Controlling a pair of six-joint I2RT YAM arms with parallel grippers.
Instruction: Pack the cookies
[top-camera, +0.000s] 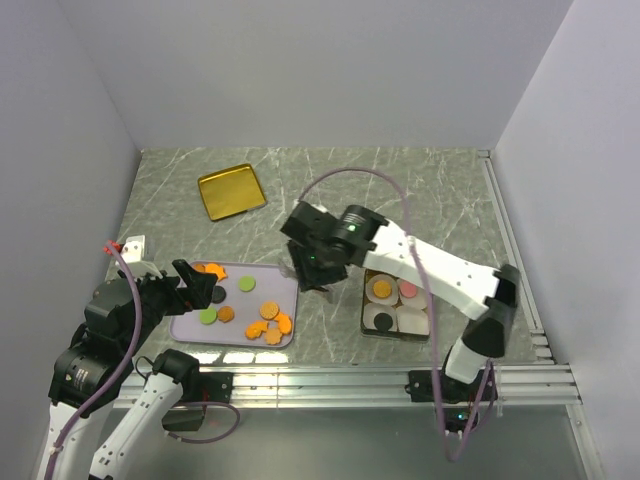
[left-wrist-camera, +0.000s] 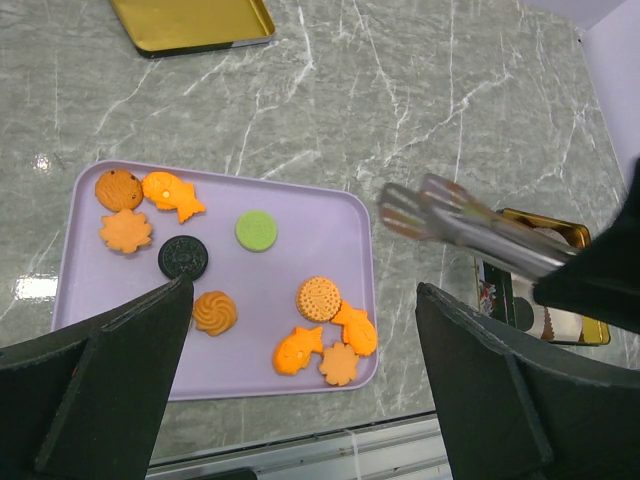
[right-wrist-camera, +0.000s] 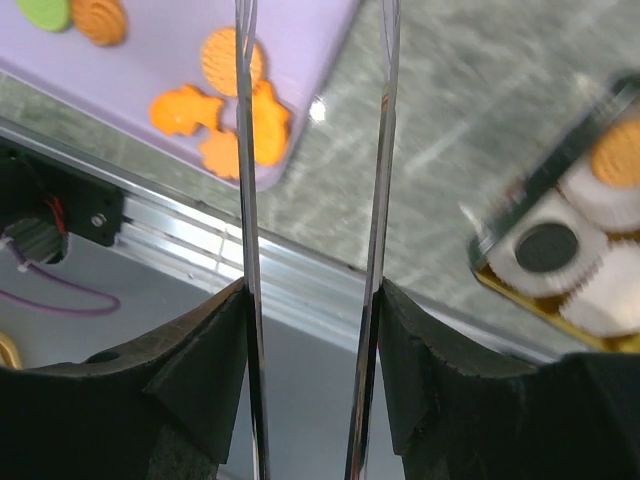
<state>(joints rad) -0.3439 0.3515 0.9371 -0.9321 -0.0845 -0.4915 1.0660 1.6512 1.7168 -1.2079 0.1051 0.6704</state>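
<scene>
Hovering over the left edge of the purple tray (top-camera: 270, 285): left gripper (top-camera: 203, 282), jaws spread wide and holding nothing, arm folded forward from its base. Right arm: stretched leftward, elbow to the right of the tray, wrist pitched down. Right gripper (right-wrist-camera: 312, 300): clamped on metal tongs (left-wrist-camera: 470, 225), whose tips hang just off the tray's right edge. Cookies (left-wrist-camera: 318, 298): scattered on the tray, mostly orange. A few more sit in paper cups (top-camera: 412, 320) in the box (top-camera: 364, 305) right of the tray.

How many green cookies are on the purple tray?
2. One round green cookie lies near the middle of the lilac rectangular tray; the other green cookie sits toward its near left edge. The left arm might hide more.
</scene>
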